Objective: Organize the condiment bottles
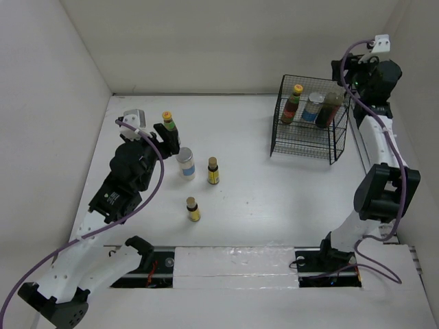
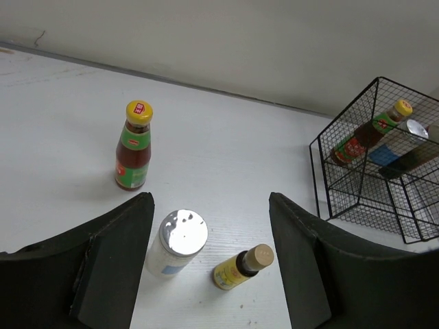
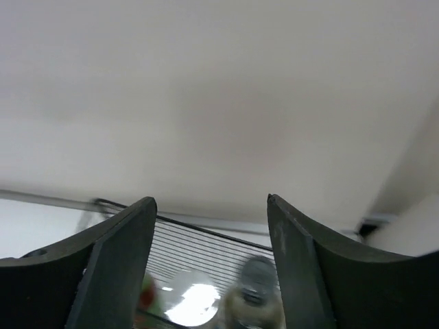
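While both arms hang over the white tabletop [image 1: 260, 199], four little bottles stand out in the open and three sit in the black wire basket [image 1: 302, 145]. Seen from the top, the basket is at about 1 o'clock on the tabletop. Inside it are a red bottle with a yellow cap [image 1: 293, 103], a white jar with a shiny lid [image 1: 314, 107] and a tall dark bottle [image 1: 330, 108], side by side in a row. The right pincer [image 3: 207, 205] hangs above the basket. Its two fingers are spread wide and nothing is between them.

Over at about 10 o'clock, the second red bottle [image 1: 169, 125] stands up straight, just beside the tip of the left arm. The second white jar [image 1: 185, 163] stands near it, at its 5 o'clock. One tiny yellow bottle [image 1: 213, 171] is at the jar's 3 o'clock, close but not touching. The other tiny yellow bottle [image 1: 193, 209] stands apart, at the jar's 6 o'clock.

The left pincer [image 2: 209, 205] is wide open too and holds nothing. In its own camera, the second white jar and one tiny yellow bottle show between its fingers.
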### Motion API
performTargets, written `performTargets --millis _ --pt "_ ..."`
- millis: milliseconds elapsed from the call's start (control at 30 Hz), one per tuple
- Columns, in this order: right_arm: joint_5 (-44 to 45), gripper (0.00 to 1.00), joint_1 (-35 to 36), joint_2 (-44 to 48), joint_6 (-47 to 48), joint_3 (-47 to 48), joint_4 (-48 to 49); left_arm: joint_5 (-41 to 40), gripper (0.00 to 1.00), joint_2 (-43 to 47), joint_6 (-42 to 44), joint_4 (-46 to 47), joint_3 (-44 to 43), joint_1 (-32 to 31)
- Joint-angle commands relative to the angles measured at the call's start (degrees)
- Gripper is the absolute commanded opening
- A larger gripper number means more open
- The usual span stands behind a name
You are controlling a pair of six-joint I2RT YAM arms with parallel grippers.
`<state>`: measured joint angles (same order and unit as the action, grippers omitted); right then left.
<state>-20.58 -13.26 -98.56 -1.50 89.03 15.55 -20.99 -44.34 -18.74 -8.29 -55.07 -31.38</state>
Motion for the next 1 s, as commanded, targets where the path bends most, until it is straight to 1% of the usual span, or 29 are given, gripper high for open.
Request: performTargets --millis 0,33,67,100,133,167,233,267,300,333,367,400,433,500,533,600,633,667,733,767,867,967 --pt "-3.8 0.7 5.7 3.6 -0.3 0.4 2.8 -1.9 0.64 1.4 -0.9 2.8 0.2 0.3" --pt "-7.9 0.69 8.7 3.6 -0.3 0.4 2.8 -2.8 0.64 2.0 -0.9 2.8 0.2 0.3" --pt "-9.9 0.61 10.3 3.0 -0.3 1.0 2.3 -3.5 0.64 2.7 -0.9 2.8 0.2 0.3" --pt "-11.7 0.56 12.1 2.1 -1.0 1.1 2.3 -4.2 0.64 2.7 -1.5 2.8 0.2 0.3" --pt "-14.3 0.52 15.9 1.5 -1.0 1.6 2.3 -5.8 0.64 3.5 -1.5 2.8 0.2 0.3" --pt "-15.1 0.41 18.1 0.8 -1.0 1.6 1.8 -6.4 0.64 4.3 -2.1 2.8 0.7 0.3" --pt "-16.2 0.33 22.5 -2.3 -1.0 3.7 -0.2 -7.6 0.64 5.4 -2.1 2.8 0.8 0.3" --pt "-17.4 0.3 26.6 -3.7 -1.0 4.9 -1.1 -8.8 0.64 5.9 -2.8 2.8 0.8 0.3" --pt "-18.0 0.28 28.8 -5.3 -0.4 8.0 -2.0 -8.8 0.64 7.0 -2.8 2.8 1.3 0.3" --pt "-18.5 0.28 30.8 -9.0 0.3 10.0 -4.5 -9.3 0.65 7.0 -2.8 2.8 1.3 0.3" --pt "-18.5 0.28 34.7 -10.8 0.4 12.0 -5.6 -9.9 0.65 7.8 -2.8 2.8 1.3 0.3" --pt "-18.5 0.28 36.5 -12.6 1.2 15.8 -6.6 -9.9 0.65 7.8 -3.3 2.8 1.3 0.3" --pt "-18.5 0.31 38.3 -16.1 1.2 17.6 -7.5 -9.9 0.65 8.4 -3.3 2.8 1.3 0.3" --pt "-17.0 0.39 42.8 -19.9 1.9 21.6 -10.1 -9.9 0.68 9.0 -3.3 3.5 1.8 0.3" --pt "-17.0 0.48 44.0 -23.9 1.9 26.3 -11.1 -9.9 0.68 9.5 -3.3 3.5 1.8 0.3" --pt "-15.5 0.59 47.2 -28.2 1.9 31.4 -13.3 -10.4 0.68 9.5 -3.3 3.5 1.8 0.3" --pt "-14.8 0.67 48.1 -30.4 2.5 36.9 -14.5 -10.4 0.69 9.5 -2.7 3.5 1.8 0.3" --pt "-14.0 0.7 48.8 -34.5 2.5 39.3 -15.3 -9.7 0.69 9.5 -2.7 3.5 1.8 0.3" --pt "-12.2 0.76 50.1 -38.1 2.5 43.7 -16.6 -9.7 0.69 9.5 -2.7 3.5 1.8 0.3" --pt "-11.6 0.8 50.1 -41.2 2.5 47.2 -17.2 -9.2 0.69 9.5 -2.7 3.5 1.3 0.3" --pt "-10.9 0.85 51.2 -46.6 1.8 53.2 -17.2 -7.8 0.69 9.5 -2.2 3.5 1.3 0.3" --pt "-11.8 0.86 52.0 -49.3 1.2 56.0 -17.2 -7.7 0.69 9.5 -2.2 3.5 1.3 0.3"
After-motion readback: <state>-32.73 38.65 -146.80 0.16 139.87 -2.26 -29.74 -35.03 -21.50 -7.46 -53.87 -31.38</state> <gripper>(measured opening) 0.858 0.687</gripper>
